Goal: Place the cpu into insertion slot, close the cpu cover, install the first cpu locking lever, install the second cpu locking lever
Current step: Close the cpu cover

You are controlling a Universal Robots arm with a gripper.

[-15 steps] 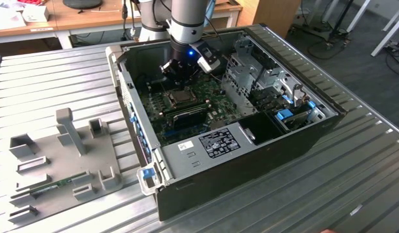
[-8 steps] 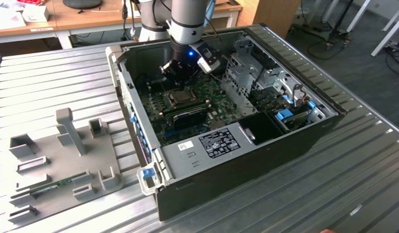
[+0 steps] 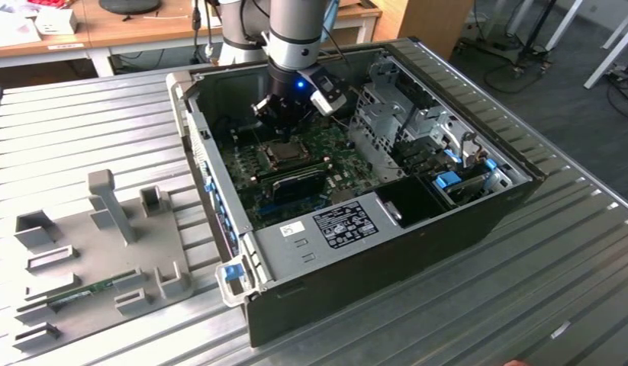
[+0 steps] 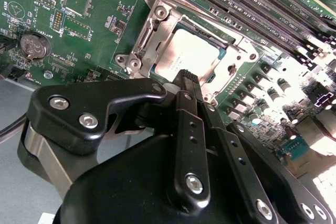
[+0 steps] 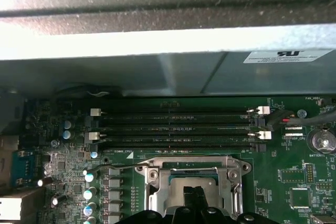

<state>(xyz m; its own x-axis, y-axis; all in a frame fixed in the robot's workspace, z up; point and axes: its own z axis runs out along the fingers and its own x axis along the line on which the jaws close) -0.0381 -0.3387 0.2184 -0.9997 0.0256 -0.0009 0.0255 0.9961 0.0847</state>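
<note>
While the arm reaches down into the open computer case, the gripper hangs right above the insertion slot on the green motherboard. In both wrist views the black fingers are pressed together and grip nothing. The tip sits at the slot's edge, on or just over the frame; I can't tell if it touches.

The cpu lies flat inside the slot with its dull metal top facing up. The cpu cover is down over the slot, and its window frames the chip. It looks the same in the first wrist view: cpu, cover.

A thin wire lever runs out from one corner of the slot, beside a row of capacitors. I can't tell if it is latched.

The long black memory slots run parallel just beyond one side of the slot. A coin battery sits on the board, well off from an adjacent side.

The case lies on its side on a slatted metal table. A grey fixture plate with upright holders lies well apart from the slot, outside the case, toward the exterior view's left.
</note>
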